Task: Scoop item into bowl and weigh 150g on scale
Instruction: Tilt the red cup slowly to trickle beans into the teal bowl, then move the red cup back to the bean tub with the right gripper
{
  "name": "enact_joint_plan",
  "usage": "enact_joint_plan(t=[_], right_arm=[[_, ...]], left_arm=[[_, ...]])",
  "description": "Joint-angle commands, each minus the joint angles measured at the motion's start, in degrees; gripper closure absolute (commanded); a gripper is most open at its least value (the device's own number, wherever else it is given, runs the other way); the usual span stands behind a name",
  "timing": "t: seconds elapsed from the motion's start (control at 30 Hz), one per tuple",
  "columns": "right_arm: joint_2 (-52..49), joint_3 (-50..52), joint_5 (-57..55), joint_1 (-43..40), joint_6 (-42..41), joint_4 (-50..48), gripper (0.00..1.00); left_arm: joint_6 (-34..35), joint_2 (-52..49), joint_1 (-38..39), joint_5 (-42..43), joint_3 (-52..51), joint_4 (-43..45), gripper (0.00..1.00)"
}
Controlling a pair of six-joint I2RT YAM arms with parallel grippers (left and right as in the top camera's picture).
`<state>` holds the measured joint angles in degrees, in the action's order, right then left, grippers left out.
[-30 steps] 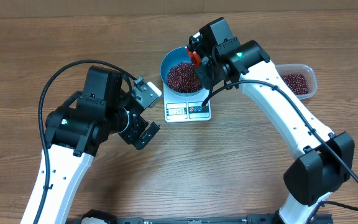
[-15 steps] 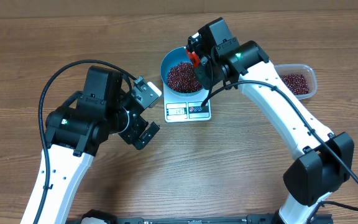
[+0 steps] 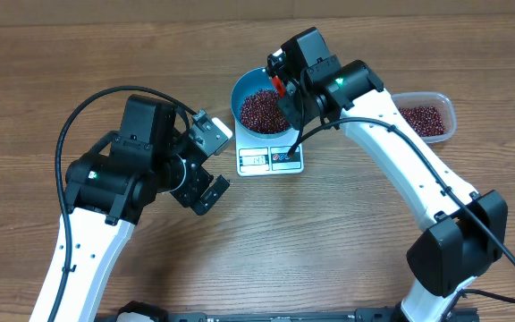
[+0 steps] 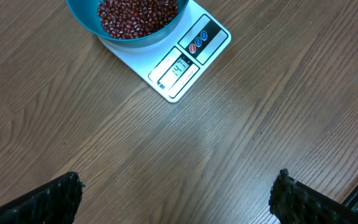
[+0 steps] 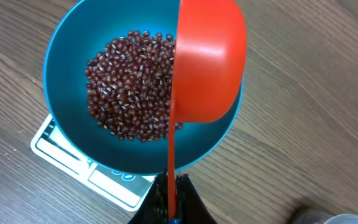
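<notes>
Pinching handle of red scoop [image 5: 207,62] in right gripper [image 5: 171,200], tipped edgewise over blue bowl [image 5: 64,68] on scale [image 5: 58,146] for trickling beans [image 5: 129,87]; left gripper [image 4: 176,196] spread, idle.

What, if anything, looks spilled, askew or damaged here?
Nothing stands out. The beans lie only inside the blue bowl and the clear tub; none shows on the table. The bowl sits on the scale, overhanging it, with the red scoop tipped above it.
</notes>
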<state>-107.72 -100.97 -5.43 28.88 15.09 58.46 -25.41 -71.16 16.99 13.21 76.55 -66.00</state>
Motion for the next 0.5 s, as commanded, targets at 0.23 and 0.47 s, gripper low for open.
enact_joint_plan(t=[0.23,0.47], right_arm=[[1.75,-1.38,-5.51,0.35,4.44,-0.52,0.96],[1.86,-1.66,-5.07,0.79,4.48,-0.61,0.96]], left_arm=[[0.59,-0.11,-0.09,0.28,1.33,0.22,0.0],[0.57,-0.11,-0.09,0.28,1.33,0.22,0.0]])
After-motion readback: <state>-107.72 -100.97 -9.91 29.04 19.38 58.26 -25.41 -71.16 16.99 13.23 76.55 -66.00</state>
